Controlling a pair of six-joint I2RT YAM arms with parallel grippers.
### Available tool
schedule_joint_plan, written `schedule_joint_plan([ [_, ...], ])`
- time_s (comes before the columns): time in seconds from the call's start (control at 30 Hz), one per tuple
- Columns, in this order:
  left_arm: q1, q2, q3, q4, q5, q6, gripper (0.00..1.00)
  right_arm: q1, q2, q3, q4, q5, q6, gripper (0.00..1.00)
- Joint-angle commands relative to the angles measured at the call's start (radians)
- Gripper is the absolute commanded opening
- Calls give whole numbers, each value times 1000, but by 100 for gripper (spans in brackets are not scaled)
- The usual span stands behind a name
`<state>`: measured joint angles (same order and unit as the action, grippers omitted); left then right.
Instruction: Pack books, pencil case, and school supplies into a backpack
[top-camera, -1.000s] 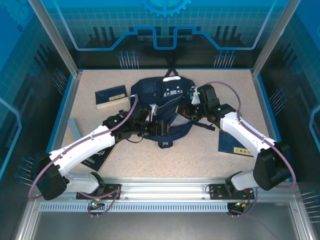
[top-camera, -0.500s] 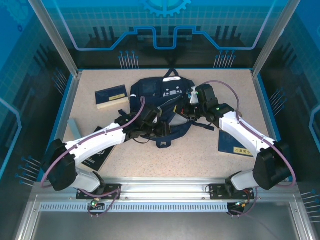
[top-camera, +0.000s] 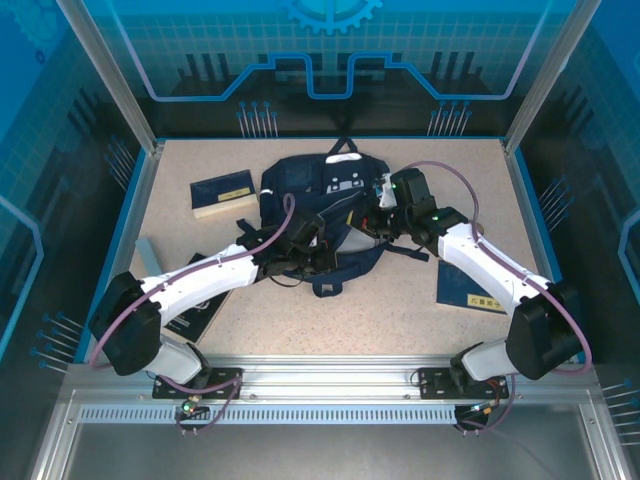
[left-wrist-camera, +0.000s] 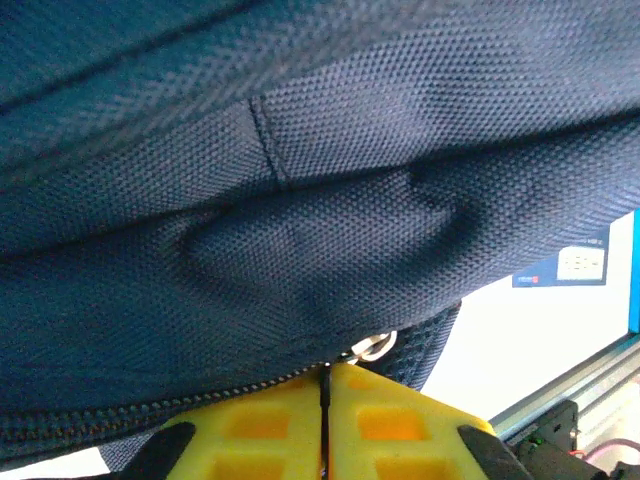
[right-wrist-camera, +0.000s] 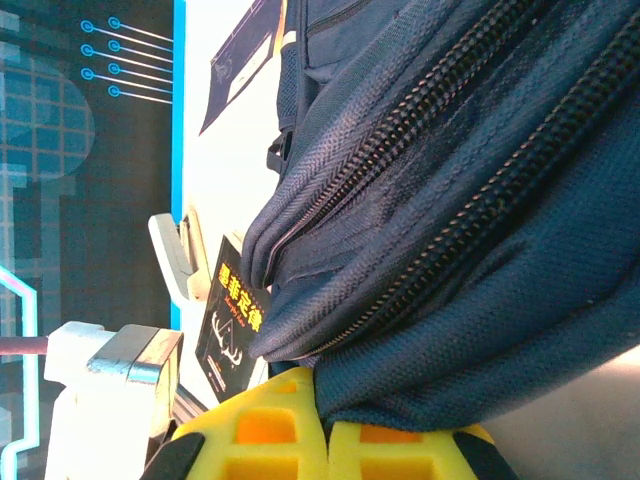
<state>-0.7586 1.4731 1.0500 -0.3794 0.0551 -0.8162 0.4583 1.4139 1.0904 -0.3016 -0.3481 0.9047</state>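
The navy backpack (top-camera: 318, 200) lies flat in the middle of the table. My left gripper (top-camera: 322, 252) is at its near edge. In the left wrist view the yellow pads (left-wrist-camera: 270, 425) are shut at the zipper line, pinching a thin dark pull just below the metal zipper ring (left-wrist-camera: 376, 345). My right gripper (top-camera: 372, 228) is at the backpack's right side, its pads (right-wrist-camera: 400, 450) shut on a fold of navy fabric (right-wrist-camera: 450, 370) beside two zippers. Books lie around: one at back left (top-camera: 222, 195), one at right (top-camera: 470, 290), one under my left arm (top-camera: 195, 308).
A grey flat piece (top-camera: 148, 258) lies by the left wall. A dark book with yellow characters (right-wrist-camera: 228, 322) shows past the backpack in the right wrist view. Blue walls ring the table, and a metal rail (top-camera: 330, 385) runs along the near edge.
My left gripper has closed from half open to shut at the backpack's near zipper, and its arm has reached a little farther in. The right arm has stayed put.
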Motion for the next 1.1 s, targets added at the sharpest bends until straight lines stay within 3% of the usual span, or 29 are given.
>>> schedule_joint_plan([
  [0.0,-6,-16,-2,-42,-81,14,1,10,-27,29,-6,30,-41,0],
  [0.3,-6,-96,-38,-74,-152,64,0,-7,-35,31,-8,29,-50,0],
  [0.33,-6,-105,-43,-56,-138,64,2,-3,-34,29,14,8,-49,0],
  [0.43,-10,-126,-70,8,-98,38,25,14,-29,34,75,-55,-59,0],
  [0.6,-31,-146,-122,80,-104,9,35,59,-11,67,143,-132,-86,0],
  [1.07,-30,-145,-129,27,-274,-24,37,138,41,123,189,-186,-102,0],
])
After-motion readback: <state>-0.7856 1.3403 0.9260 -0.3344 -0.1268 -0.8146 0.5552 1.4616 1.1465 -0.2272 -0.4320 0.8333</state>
